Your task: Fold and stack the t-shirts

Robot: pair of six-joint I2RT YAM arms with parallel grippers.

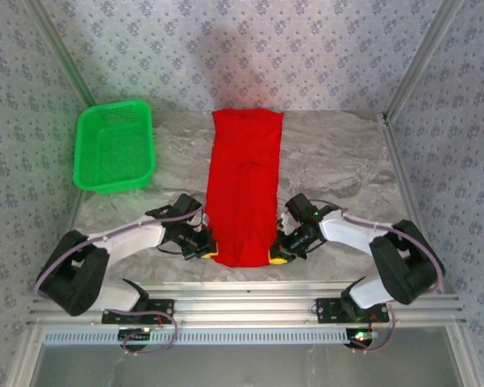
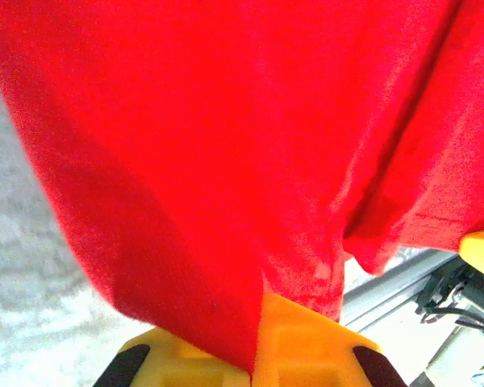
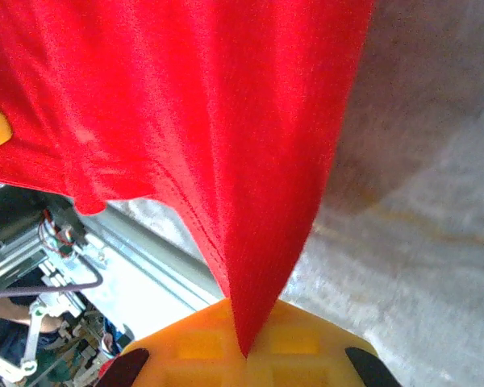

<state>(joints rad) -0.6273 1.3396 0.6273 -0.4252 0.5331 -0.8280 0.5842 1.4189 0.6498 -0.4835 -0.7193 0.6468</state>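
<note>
Left tool [image 1: 210, 249] and right tool [image 1: 278, 258] are both clamped on the near corners of the red t-shirt [image 1: 244, 177], a long narrow strip in the middle of the desk [image 1: 339, 153]; it looks soft, light and floppy, so those hem corners seem the right hold.

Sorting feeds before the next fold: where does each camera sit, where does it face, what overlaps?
Top external: above and behind both arms, looking down at the table; left gripper and right gripper shut on the bright red cloth t-shirt.
Left wrist: on that wrist, facing along its yellow fingers into pinched cloth.
Right wrist: likewise; yellow fingers below, table beyond.
Shared: all three show the t-shirt.
</note>
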